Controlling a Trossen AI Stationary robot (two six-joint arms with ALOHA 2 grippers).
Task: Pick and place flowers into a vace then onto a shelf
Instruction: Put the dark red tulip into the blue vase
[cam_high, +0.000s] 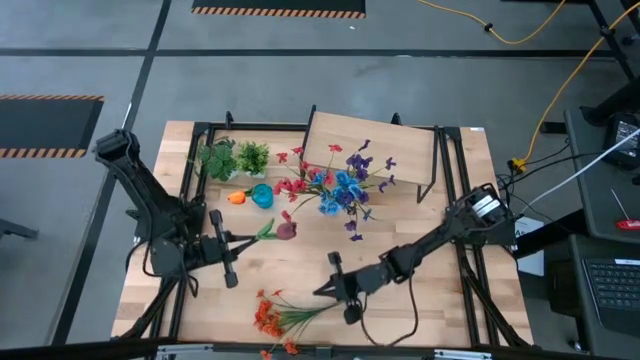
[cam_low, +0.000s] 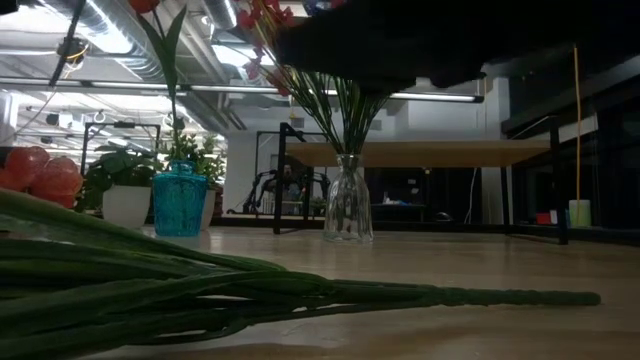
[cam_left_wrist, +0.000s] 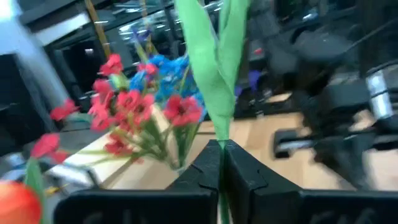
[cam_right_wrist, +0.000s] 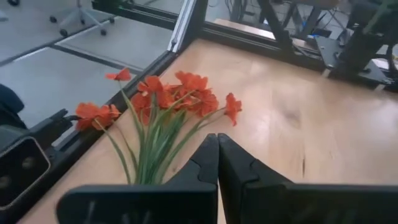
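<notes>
- Orange-flowered spray (cam_high: 275, 317) lies flat on the light-wood worktop (cam_high: 430, 290) at its near edge, stems pointing toward the right gripper (cam_high: 327, 289).
- Right gripper hangs just beside those stems, its jaws closed on nothing.
- Left gripper (cam_high: 238, 240), on the worktop's left side, has its jaws clamped on the green stem of a dark red tulip (cam_high: 285, 230).
- Farther back, a clear glass vase (cam_low: 348, 205) holds red, blue and purple flowers (cam_high: 335, 185).
- Beside it stand a blue vase (cam_high: 262, 195), an orange tulip (cam_high: 237, 197) and two leafy plants (cam_high: 232, 158).
- Farthest, the shelf (cam_high: 372, 150) on black legs carries nothing.
</notes>
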